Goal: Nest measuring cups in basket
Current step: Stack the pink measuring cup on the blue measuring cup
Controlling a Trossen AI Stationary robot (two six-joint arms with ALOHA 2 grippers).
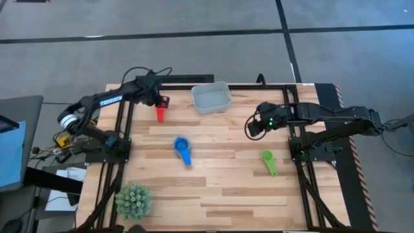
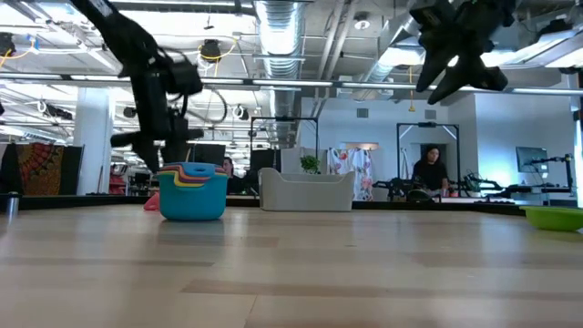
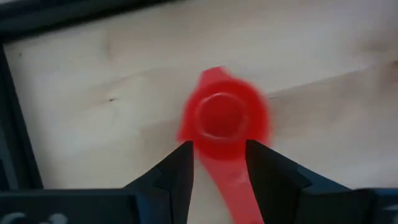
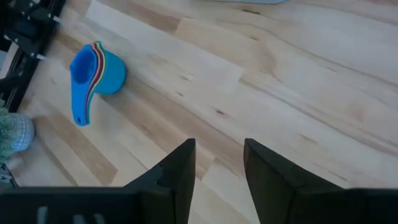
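The left gripper (image 3: 219, 163) is hanging right over the red cup (image 3: 222, 118), its dark fingers spread apart and straddling the flat handle without clamping it, so that cup is lying loose on the boards. Seen from overhead, the red cup (image 1: 160, 114) is sitting at about ten o'clock on the table (image 1: 226, 200), and just to its three o'clock side is waiting the basket (image 1: 211, 98), with nothing showing inside it. Over at three o'clock the right gripper (image 1: 253, 127) is hovering well above the wood, fingers parted and carrying nothing; its wrist camera is looking down on planks and the blue stack. Near the table's centre the blue stack (image 1: 182, 146) is sitting, a blue cup on top with several coloured cups already nested under it, red, orange and yellow rims peeking out in the low view. The green cup (image 1: 269, 161) is lying alone at four o'clock, well apart from everything. The spiky plant (image 1: 133, 200) is sitting down at seven o'clock. So I'm judging it partway: some nesting is done, but red and green are loose, and nothing is in the basket yet.
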